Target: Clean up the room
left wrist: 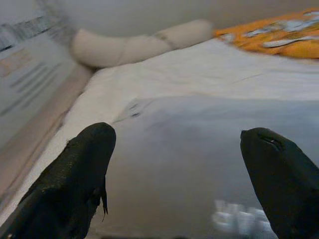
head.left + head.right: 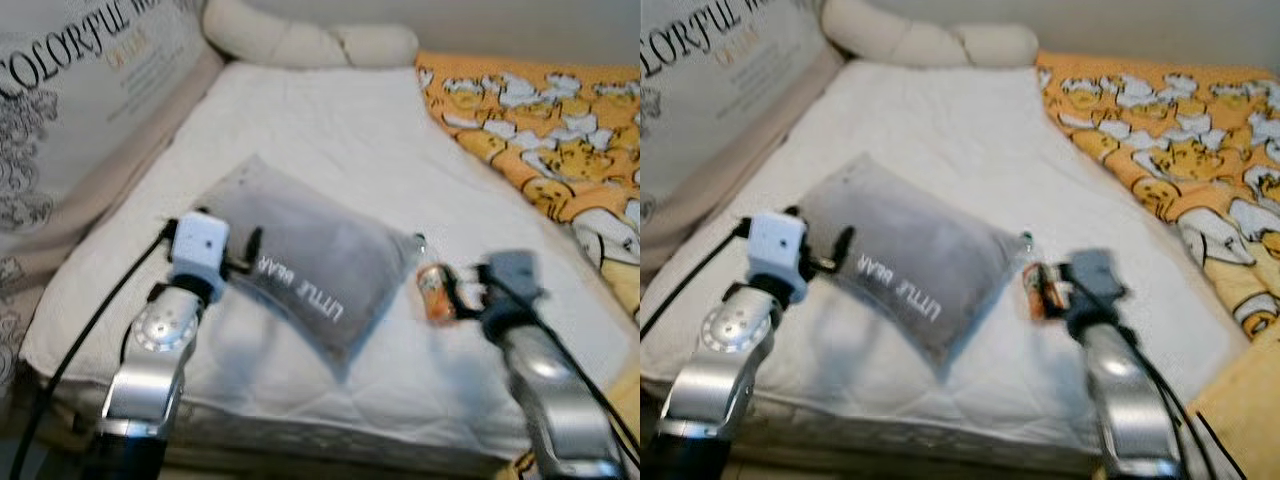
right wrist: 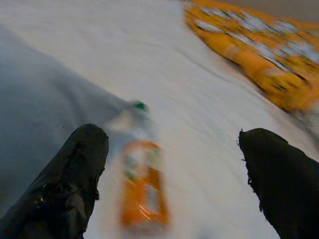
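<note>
A grey pillow (image 2: 300,265) printed "LITTLE BEAR" lies slantwise on the white mattress (image 2: 330,130). Beside its right corner lies a small bottle (image 2: 435,290) with an orange label and a green cap. My left gripper (image 2: 245,255) is at the pillow's left end, open, with the grey fabric (image 1: 189,149) just ahead between its fingers. On the right, my right gripper (image 2: 462,292) is open and close to the bottle (image 3: 142,189), which lies in front of its left finger, untouched. The frames are blurred.
An orange blanket (image 2: 540,130) with a duck print covers the bed's right side. A cream bolster (image 2: 300,40) lies along the head of the bed. A large printed cushion (image 2: 70,100) leans along the left. The mattress's front edge is right below my arms.
</note>
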Motion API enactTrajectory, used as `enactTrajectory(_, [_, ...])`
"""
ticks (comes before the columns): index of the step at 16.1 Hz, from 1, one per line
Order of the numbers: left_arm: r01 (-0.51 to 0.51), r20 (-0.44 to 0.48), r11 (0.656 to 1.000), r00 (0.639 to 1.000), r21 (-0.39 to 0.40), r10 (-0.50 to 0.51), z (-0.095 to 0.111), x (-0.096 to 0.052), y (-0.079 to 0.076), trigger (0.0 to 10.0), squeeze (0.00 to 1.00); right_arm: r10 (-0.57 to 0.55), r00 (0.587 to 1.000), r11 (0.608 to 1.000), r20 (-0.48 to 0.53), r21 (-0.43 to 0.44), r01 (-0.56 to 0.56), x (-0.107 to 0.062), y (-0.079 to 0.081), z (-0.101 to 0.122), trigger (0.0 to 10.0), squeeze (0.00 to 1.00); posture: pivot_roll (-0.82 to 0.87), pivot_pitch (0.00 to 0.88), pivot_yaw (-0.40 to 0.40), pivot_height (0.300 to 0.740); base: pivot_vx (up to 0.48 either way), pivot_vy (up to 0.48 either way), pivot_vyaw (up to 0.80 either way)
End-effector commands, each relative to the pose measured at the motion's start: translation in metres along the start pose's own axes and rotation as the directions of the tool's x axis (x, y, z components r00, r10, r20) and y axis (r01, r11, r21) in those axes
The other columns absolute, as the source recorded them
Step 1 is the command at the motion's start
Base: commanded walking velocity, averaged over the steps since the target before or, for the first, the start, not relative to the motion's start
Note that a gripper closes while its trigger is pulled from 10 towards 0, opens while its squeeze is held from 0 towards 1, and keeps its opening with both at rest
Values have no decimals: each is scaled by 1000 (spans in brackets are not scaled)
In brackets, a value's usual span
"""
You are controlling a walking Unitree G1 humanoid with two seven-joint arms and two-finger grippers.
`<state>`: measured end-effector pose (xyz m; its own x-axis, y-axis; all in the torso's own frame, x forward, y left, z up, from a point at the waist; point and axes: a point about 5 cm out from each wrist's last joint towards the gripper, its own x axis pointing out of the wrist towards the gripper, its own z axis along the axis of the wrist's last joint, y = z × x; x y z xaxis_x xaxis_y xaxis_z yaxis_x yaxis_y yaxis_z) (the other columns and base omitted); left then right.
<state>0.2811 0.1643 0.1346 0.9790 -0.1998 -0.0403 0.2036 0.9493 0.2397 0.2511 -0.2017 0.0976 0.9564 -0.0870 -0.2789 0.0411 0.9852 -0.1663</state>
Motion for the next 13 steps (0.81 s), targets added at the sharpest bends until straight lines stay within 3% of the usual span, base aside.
enactTrajectory(1, [16, -28, 1000, 999, -7, -16, -4, -3, 0, 10000, 0, -20, 1000, 1000, -10, 4, 20, -3, -4, -1, 10000, 0, -124, 0, 12, 740, 0, 0, 0])
enactTrajectory(2, [17, -50, 1000, 999, -12, -17, -8, -2, 2, 10000, 0, -12, 1000, 1000, -24, 3, 12, -1, -3, -5, 10000, 0, -126, 0, 17, 740, 0, 0, 0])
enactTrajectory(3, [43, -69, 999, 997, -9, -44, -10, 0, 2, 10000, 0, 12, 999, 1000, -37, -5, -13, 3, 0, -6, 10000, 204, -130, 0, 23, 740, 0, 0, 0])
enactTrajectory(4, [82, -83, 997, 993, -2, -82, -10, 2, 1, 10000, 0, 34, 998, 999, -50, -12, -34, 9, 2, -6, 10000, 1000, -130, 0, 23, 740, 0, 0, 0])
enactTrajectory(8, [306, -120, 950, 947, 68, -297, -7, 7, -9, 10000, 0, 120, 985, 992, -126, -14, -122, 44, 3, -2, 10000, 1000, -129, 0, 25, 740, 0, 0, 0])
enactTrajectory(9, [417, -126, 904, 906, 93, -405, -1, 7, -12, 10000, 0, 212, 966, 977, -147, 12, -212, 68, 5, 6, 10000, 1000, -115, 0, 24, 740, 0, 0, 0])
enactTrajectory(10, [477, -135, 873, 876, 106, -463, 2, 4, -14, 10000, 0, 246, 955, 968, -167, 3, -249, 80, 4, 10, 10000, 1000, -104, 0, 23, 740, 0, 0, 0])
enactTrajectory(13, [592, -172, 801, 802, 92, -572, 11, -6, -18, 10000, 0, 215, 939, 972, -269, -34, -232, 98, -2, 3, 10000, 1000, -48, 0, 20, 740, 0, 0, 0])
